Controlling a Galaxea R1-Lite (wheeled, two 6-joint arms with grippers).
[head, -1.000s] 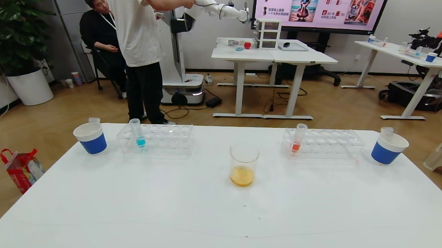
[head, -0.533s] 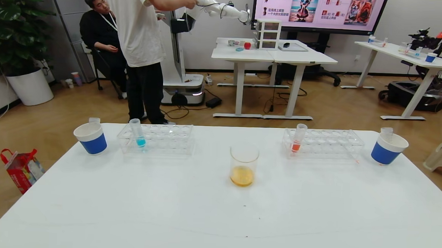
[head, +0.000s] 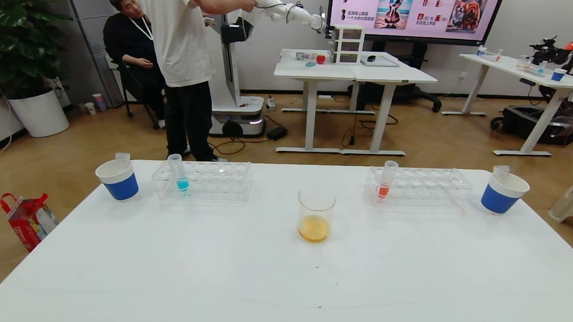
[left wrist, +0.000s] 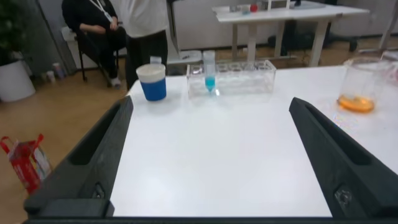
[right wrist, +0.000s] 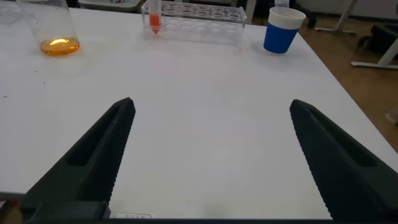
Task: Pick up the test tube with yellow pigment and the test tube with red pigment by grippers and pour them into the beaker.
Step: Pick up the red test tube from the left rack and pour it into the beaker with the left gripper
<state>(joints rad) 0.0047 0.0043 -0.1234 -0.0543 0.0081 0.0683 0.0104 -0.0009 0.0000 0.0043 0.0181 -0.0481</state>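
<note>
Two clear racks stand toward the far edge of the white surface, one on the robot's left and the other on its right, with the beaker between them and nearer the robot. Nothing on the surface has shifted since the earlier frames; only the white arm that the standing person holds in the background has reached slightly farther toward the small drawer unit.

The beaker stands upright, a clear glass cylinder with a shallow pool of amber-orange liquid at its bottom. The left rack holds one upright tube with turquoise-blue liquid; the right rack holds one upright tube with orange-red liquid. A blue-and-white paper cup sits just beside the left rack's outer end, with clear tube tops showing at its rim, and another cup sits beyond the right rack likewise. No tube with yellow or pale red liquid can be made out.

Neither pincer shows in the head view. In its wrist view the left pincer is spread wide over bare surface, well short of the left rack. The right pincer is likewise spread wide above the surface, well apart from the right rack.
</note>
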